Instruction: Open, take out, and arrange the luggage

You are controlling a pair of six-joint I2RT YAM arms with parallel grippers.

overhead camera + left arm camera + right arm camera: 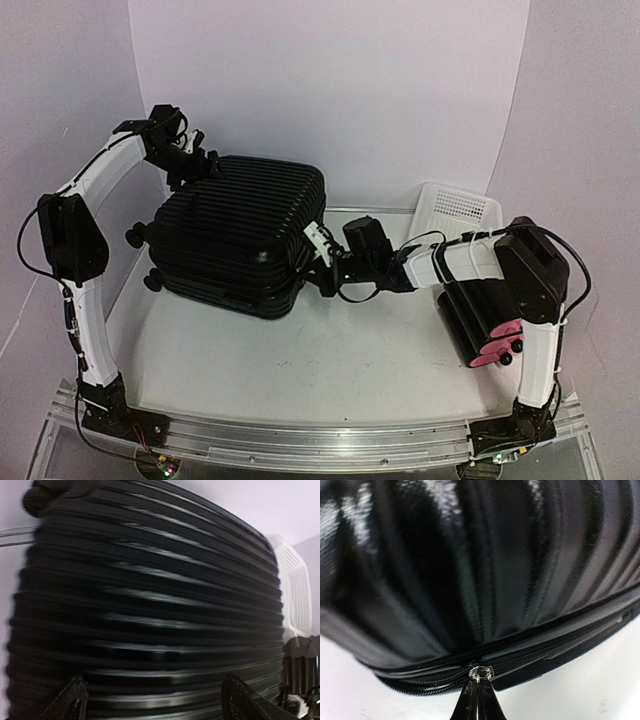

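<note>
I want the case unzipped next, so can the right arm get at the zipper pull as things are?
Looks like yes: the right arm has its jaws shut on the zipper pull at the luggage seam.

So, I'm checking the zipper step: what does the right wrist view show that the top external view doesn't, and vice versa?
Only right wrist: the zipper pull, pinched in the shut right end effector, and the zipper running along the seam. Only top external: the white mesh basket, the black box with pink fronts, and the left end effector at the far left corner of the luggage. Both: the ribbed black luggage on the white table.
</note>
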